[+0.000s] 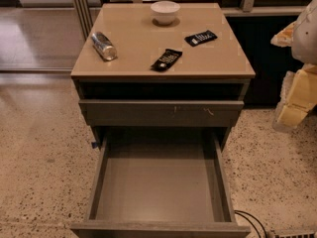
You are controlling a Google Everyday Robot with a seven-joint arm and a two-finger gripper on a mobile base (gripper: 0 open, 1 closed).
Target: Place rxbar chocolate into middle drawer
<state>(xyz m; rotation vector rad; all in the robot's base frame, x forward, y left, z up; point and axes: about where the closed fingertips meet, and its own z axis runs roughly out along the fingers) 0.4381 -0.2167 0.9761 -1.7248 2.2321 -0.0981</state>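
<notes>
The rxbar chocolate (167, 59) is a small black wrapper with pale print. It lies flat near the front edge of the cabinet top, right of centre. The middle drawer (158, 185) is pulled wide open below, with a bare grey-brown floor and nothing in it. My gripper (296, 99) shows as pale yellow and white parts at the right edge of the camera view. It hangs beside the cabinet, right of it and apart from the bar, with nothing seen in it.
On the cabinet top (133, 43) are a white bowl (165, 11) at the back, a silver can (104, 45) lying on its side at the left, and a dark blue-black bar (200, 37) at the right. A shut grey drawer front (161, 113) sits above the open drawer. A cable (250, 222) lies on the speckled floor.
</notes>
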